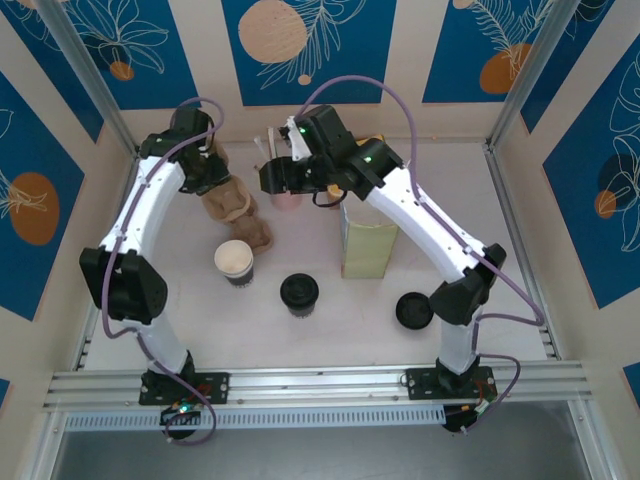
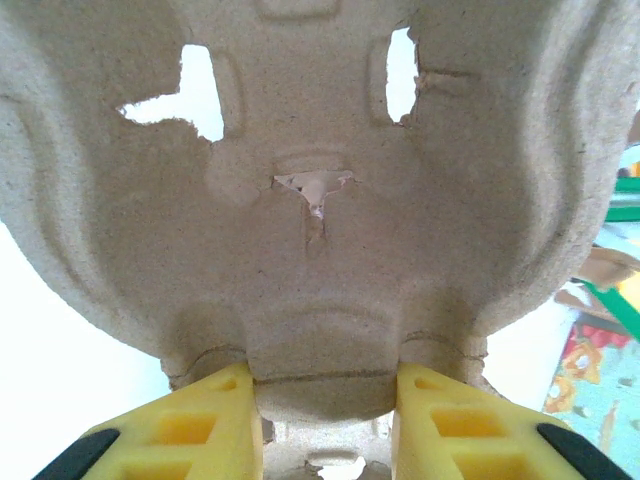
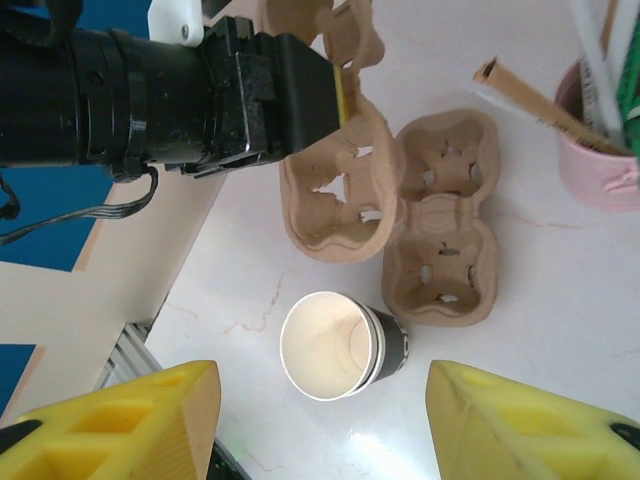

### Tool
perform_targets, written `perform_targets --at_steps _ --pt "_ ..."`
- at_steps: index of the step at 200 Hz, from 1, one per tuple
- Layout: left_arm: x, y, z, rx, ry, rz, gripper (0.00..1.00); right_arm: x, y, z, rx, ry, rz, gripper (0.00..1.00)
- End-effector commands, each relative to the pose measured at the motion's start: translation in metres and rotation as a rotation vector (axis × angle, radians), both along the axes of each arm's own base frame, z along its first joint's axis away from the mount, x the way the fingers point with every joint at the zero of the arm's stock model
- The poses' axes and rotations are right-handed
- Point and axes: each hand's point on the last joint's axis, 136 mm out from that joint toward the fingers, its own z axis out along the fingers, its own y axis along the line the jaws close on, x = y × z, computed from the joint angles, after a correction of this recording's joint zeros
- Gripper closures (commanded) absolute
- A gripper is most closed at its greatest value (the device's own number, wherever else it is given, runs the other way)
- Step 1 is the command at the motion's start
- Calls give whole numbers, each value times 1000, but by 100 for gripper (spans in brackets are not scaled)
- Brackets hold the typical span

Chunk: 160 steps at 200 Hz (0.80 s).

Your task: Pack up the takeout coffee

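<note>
Here the worktop (image 1: 330, 345) carries everything, with both arms reaching from its near edge toward the far edge.

The left arm (image 1: 150, 215) rises from the near-left corner, bends at the elbow beside the left edge, and leans in over the far-left part. The right arm (image 1: 420, 215) climbs from the near-right corner and stretches diagonally toward the middle of the far edge, its wrist turned to the left.

A tall pale-yellow bag (image 1: 368, 245) stands upright right of centre, under the right forearm.

The left gripper (image 2: 325, 400) pinches the narrow middle of a brown pulp carrier (image 3: 335, 190), a yellow finger on either side of it. This carrier is tilted, with its far side raised. A second carrier (image 3: 440, 230) lies flat just beside it and looks to touch it.

The right gripper (image 3: 320, 420) is spread wide with nothing between its fingers. It hangs high to the right of the open cup (image 1: 234, 260).

A pink cup (image 3: 600, 160) of straws stands near the far edge, close by the right wrist.

The open cup stands left of centre, just nearer than the flat carrier, with its pale inside showing. A lidded cup (image 1: 299, 292) stands at the centre, apart from it. A loose black lid (image 1: 413, 310) lies near the right arm's elbow, toward the near-right.
</note>
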Motion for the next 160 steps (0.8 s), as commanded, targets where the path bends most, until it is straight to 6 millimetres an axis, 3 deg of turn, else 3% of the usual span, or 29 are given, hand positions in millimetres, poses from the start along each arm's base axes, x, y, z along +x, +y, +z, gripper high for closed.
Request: perform_targets --at_steps 1,52,100,133,160 --pt "-10 2 38 -30 -75 14 69 -8 -26 7 -53 -42 -38 43" --pt "-22 -17 69 -106 -151 -32 69 -14 -71 4 -83 -48 -130 43" --pt "-28 -55 102 -145 -214 -120 69 -20 -124 -3 -120 -46 -248 43" --pt "-32 -86 127 -148 -267 -183 69 -28 -153 11 -112 -79 -298 43" --pt "-34 -102 134 -153 -278 -212 69 -38 -159 26 -78 -109 -277 42"
